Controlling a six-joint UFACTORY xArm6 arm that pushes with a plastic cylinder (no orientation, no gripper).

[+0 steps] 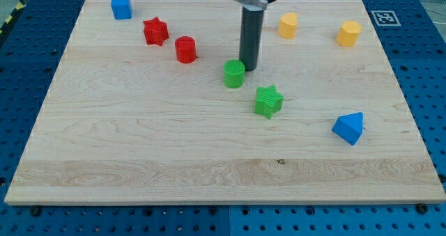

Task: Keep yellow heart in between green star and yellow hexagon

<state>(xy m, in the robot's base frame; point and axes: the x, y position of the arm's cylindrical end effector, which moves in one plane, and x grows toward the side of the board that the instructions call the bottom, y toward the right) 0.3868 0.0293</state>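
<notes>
Tip (249, 69) beside green cylinder (234, 74)

No readable text, only a fiducial marker (381, 17), board's top-right corner

On the pale wooden board (139, 138), my tip (249, 69) stands just beside the green cylinder block (234, 74), at its upper right. The green star block (267, 101) lies near, lower right of that cylinder. In the upper right sit the yellow heart block (288, 26) and yellow hexagon block (349, 33) (well apart from the star). The red star block (155, 31), red cylinder block (185, 49) and blue cube block (121, 6) occupy the upper left; a blue triangular block (348, 128) rests at right.
</notes>
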